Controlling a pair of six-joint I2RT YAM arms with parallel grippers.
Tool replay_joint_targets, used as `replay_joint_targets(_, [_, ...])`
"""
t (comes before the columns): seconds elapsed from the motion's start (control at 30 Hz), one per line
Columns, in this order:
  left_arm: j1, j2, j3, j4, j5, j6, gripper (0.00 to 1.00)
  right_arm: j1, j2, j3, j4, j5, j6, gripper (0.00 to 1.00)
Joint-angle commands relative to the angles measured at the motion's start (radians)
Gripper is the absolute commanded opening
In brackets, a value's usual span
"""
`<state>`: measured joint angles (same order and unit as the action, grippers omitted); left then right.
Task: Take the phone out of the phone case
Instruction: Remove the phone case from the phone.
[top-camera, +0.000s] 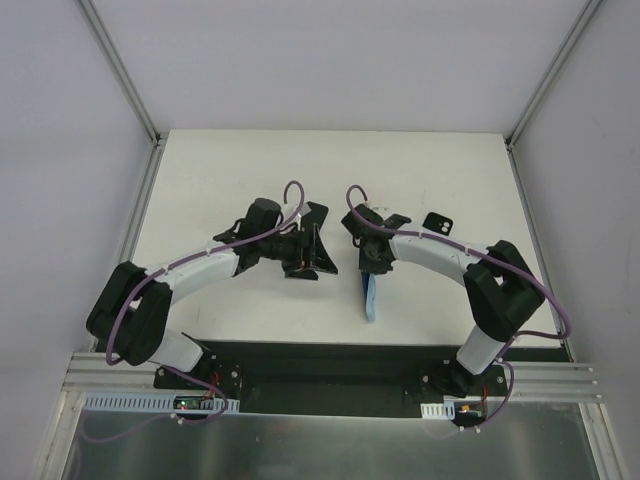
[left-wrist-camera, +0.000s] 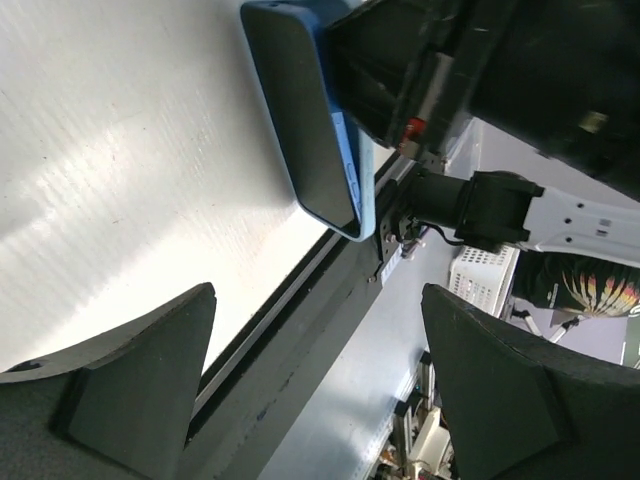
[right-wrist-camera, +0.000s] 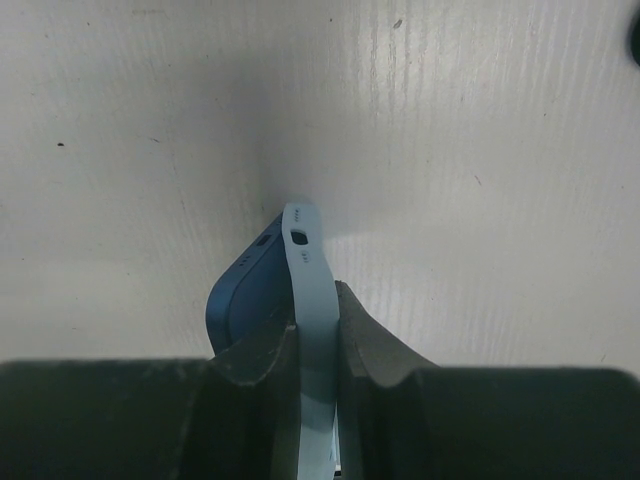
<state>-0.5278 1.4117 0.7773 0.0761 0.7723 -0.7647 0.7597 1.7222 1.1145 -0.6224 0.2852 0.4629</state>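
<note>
The right gripper is clamped on the thin pale blue phone case. Its two fingers press opposite sides of the rim near one end. It holds the case on edge over the white table, just right of centre in the overhead view.

The thin glossy black phone sits inside the case. In the left wrist view it is at upper middle, its dark screen ringed by the blue rim.

The left gripper is spread wide and holds nothing. Its fingers fill the lower corners of that view and are well apart from the phone.

In the right wrist view a darker blue part with a row of small holes lies left of the pale strip. I cannot tell whether it is shaded case or the phone's own edge.

The phone is probably light, stiff, slick on its glass and easily cracked, while the case looks flexible. A sound hold would keep the case by its wall. The free hand could then take the phone across its long edges near an exposed corner once the rim peels back.

No brand, label or writing can be read on either thing. None can be read on the small black square piece lying on the table at right of centre in the overhead view.
</note>
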Motion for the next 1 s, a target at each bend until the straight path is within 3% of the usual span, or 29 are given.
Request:
replay_joint_targets(0.0, [-0.076, 0.079, 0.013, 0.086, -0.090, -0.091, 0.82, 0.012, 0.157, -0.157, 0.072, -0.167, 0.036, 0.01])
replay_joint_targets(0.5, [-0.207, 0.288, 0.097, 0.103, -0.355, -0.128, 0.77, 0.012, 0.166, -0.163, 0.115, -0.238, 0.068, 0.01])
replay_joint_targets(0.73, [-0.230, 0.259, 0.053, 0.163, -0.413, -0.156, 0.77, 0.012, 0.159, -0.191, 0.165, -0.274, 0.155, 0.01])
replay_joint_targets(0.97, [-0.230, 0.195, 0.020, 0.153, -0.415, -0.145, 0.78, 0.012, 0.131, -0.280, 0.395, -0.363, 0.336, 0.01])
